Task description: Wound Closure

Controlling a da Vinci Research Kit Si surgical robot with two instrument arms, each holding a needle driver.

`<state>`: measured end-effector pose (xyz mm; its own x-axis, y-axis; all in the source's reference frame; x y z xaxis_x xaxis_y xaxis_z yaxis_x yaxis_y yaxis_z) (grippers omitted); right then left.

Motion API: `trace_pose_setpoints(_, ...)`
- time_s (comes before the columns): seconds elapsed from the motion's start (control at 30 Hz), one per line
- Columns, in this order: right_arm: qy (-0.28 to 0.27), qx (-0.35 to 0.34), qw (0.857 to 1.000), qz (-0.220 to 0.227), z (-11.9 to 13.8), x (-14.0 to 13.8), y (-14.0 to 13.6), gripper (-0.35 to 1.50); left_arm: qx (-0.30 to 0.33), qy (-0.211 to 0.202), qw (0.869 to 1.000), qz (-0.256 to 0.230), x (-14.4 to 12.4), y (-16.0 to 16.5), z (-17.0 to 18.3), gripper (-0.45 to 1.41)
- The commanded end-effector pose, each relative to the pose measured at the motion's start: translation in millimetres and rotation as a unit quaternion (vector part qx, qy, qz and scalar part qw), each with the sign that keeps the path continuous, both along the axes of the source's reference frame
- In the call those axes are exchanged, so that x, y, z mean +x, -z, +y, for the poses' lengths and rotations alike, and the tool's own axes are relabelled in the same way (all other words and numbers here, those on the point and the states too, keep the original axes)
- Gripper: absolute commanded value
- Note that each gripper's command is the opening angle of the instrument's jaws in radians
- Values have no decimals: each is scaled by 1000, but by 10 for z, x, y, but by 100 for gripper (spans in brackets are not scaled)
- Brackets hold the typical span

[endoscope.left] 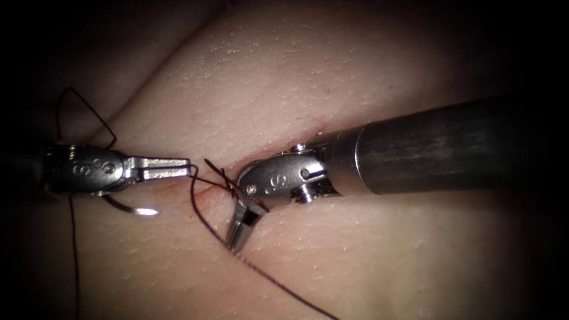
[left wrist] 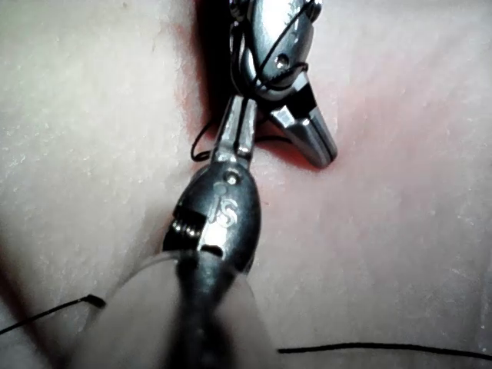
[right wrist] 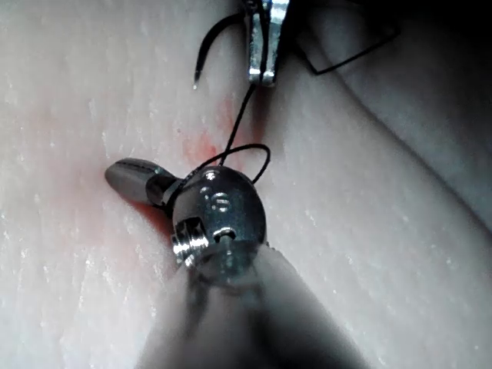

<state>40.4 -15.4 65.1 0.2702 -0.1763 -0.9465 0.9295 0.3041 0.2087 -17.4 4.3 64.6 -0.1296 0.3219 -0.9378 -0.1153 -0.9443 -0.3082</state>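
Endoscope view showed the left tool (endoscope.left: 178, 168) with jaws closed on the thread (endoscope.left: 198, 207) beside the cut (endoscope.left: 204, 191), the needle (endoscope.left: 131, 207) lying free on the tissue (endoscope.left: 284, 77) beneath it; thread looped round the right tool (endoscope.left: 240, 228), its jaw tips bare. Likely knot-tying: the next move needs steady, opposed tension.

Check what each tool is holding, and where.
Left tool grips the thread at its jaw tips. Needle lies free below it, outside the tissue. Right tool: thread loops round it, its jaw tips bare.
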Motion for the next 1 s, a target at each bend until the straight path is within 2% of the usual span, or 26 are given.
trace_pose_setpoints(0.03,0,-3,1000,7,-5,7,-3,-35,1,0,1000,0,-6,-5,-6,-45)
trace_pose_setpoints(0.27,-15,-5,1000,7,9,14,0,-35,-1,-5,1000,6,-13,1,-25,-45)
trace_pose_setpoints(0.7,-34,11,999,11,39,21,17,-35,-13,-28,999,28,-21,7,-95,-45)
trace_pose_setpoints(1.0,-49,15,999,5,61,31,12,-35,-15,-40,998,44,-38,22,-144,-45)
